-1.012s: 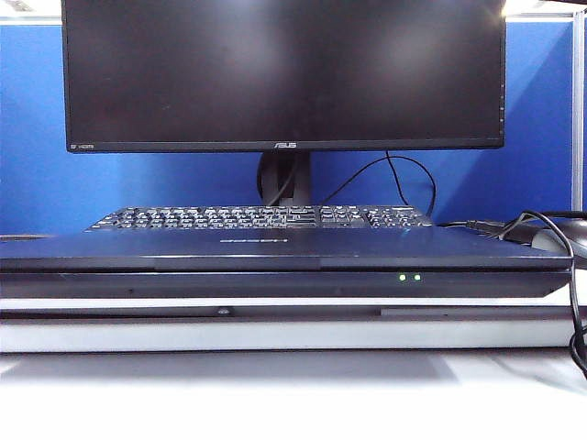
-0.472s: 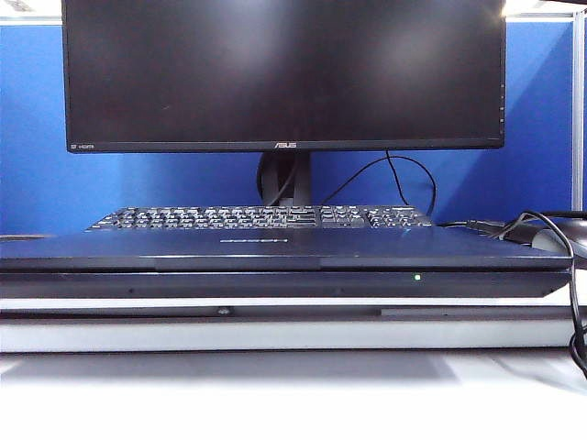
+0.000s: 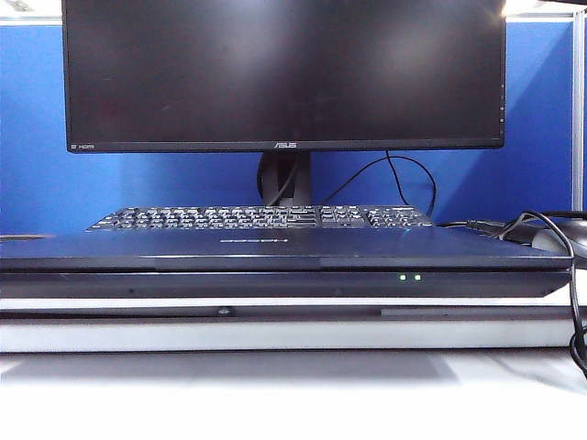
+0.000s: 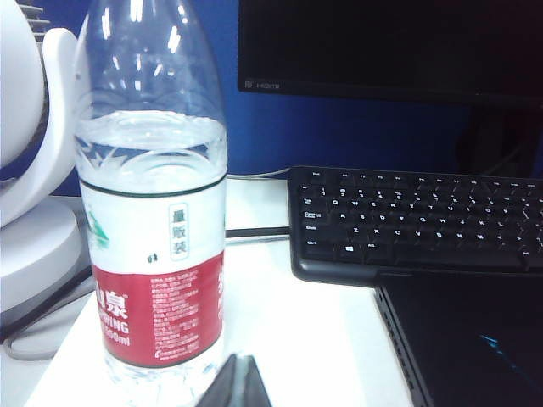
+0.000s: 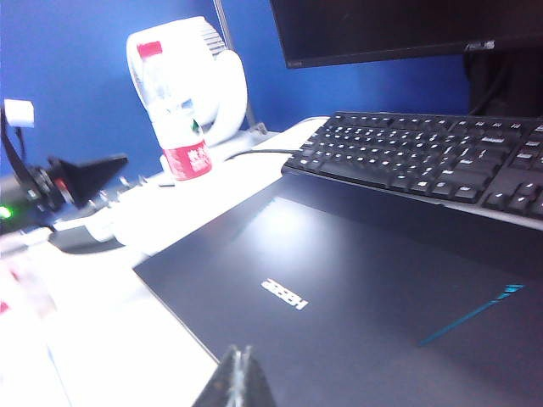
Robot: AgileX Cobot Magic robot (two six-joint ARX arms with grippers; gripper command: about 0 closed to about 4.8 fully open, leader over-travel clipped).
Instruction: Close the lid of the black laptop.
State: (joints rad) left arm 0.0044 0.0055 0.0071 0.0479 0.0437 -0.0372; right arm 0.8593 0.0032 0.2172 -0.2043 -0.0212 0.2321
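On black laptop (image 3: 275, 266), lid (image 5: 356, 297) flat, left fingers (image 4: 236, 383), right fingers (image 5: 235, 379) pinched together.

The monitor (image 3: 284, 73) carries "ASUS" in the middle of its lower bezel and a small "HDMI" mark at that bezel's left corner. The lid (image 5: 356, 297) of the black laptop (image 3: 284, 261) bears a small pale logo on its outer face; seen from the right wrist it is upside down and reads roughly as "Hasee", and in the exterior view it is too small to read. The water bottle (image 4: 153, 212) has a white and red label with large white Chinese characters ending in "泉", a small vertical tag of Chinese characters, and fine print, including what looks like "550ml". The keyboard (image 4: 416, 220) shows white key legends, among them "Ctrl" and "Shift".
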